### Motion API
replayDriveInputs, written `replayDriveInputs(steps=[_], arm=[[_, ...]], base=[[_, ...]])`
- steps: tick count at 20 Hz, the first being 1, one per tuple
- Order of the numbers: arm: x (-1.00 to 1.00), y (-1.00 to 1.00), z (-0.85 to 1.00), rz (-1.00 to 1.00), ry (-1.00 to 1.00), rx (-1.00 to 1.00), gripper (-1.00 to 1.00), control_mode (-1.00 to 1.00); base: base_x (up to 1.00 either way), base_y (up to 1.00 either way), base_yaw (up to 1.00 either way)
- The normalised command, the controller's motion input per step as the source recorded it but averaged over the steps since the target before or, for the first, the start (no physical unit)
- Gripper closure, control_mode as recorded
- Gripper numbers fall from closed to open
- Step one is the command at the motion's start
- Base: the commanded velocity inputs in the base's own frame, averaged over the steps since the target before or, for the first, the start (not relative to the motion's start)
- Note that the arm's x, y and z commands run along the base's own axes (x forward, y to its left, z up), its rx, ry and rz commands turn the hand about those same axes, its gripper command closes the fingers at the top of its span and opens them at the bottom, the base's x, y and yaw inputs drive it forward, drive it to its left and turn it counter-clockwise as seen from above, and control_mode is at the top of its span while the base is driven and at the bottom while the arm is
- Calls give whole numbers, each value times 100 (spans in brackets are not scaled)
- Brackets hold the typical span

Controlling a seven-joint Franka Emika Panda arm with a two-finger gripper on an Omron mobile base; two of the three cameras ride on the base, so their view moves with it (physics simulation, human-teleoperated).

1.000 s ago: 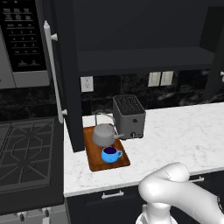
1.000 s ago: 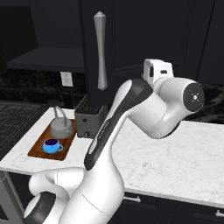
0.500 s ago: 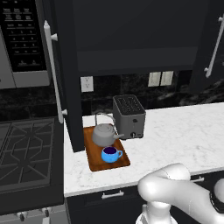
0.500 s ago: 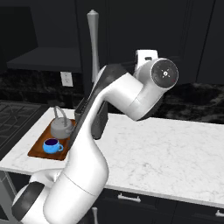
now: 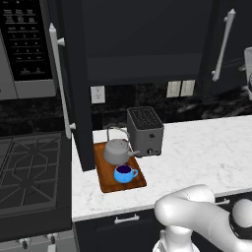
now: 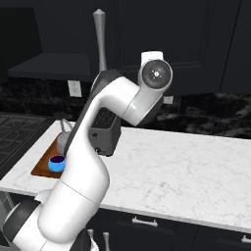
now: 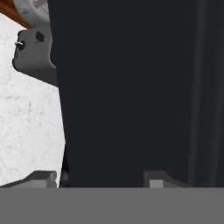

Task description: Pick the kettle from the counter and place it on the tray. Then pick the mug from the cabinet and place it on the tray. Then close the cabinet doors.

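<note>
1. Right now, nearest you, the hand sits close against a dark cabinet door panel. Its two tips stand well apart, one on either side of the panel's edge, so it looks to be gripping or bracing that door rather than carrying anything.
2. On the tabletop the tray already holds both items: the mug sits toward the tray's near end and the kettle just behind it, close to the toaster.
3. You can judge the first two steps done, so the step in hand is closing the cabinet doors.
4. Farther back, the left door stands swung out toward you, its bar handle facing the stove side, and the cabinet interior is exposed with its shelf bare.
5. The right door is also off the cabinet face, at the right of the left base view.
6. Next you need a steady sweep of the door toward the cabinet, then the same for the other one; watch that the arm's elbow clears the toaster.
</note>
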Motion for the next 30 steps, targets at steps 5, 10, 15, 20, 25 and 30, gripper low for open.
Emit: replayDriveInputs(steps=[5, 10, 15, 20, 25, 30], arm=[[68, 45, -12, -11, 0, -5, -100, -100], [68, 36, -11, -9, 0, -4, -100, -100], [60, 29, -14, -6, 0, -4, -100, -100], [54, 20, -27, -3, 0, -4, -100, -100], [33, 14, -59, 0, -4, -3, -100, -100], [35, 20, -72, 0, -5, -4, -100, -100]], base=[[0, 0, 0], [0, 0, 0], [0, 0, 0], [0, 0, 0], [0, 0, 0], [0, 0, 0]])
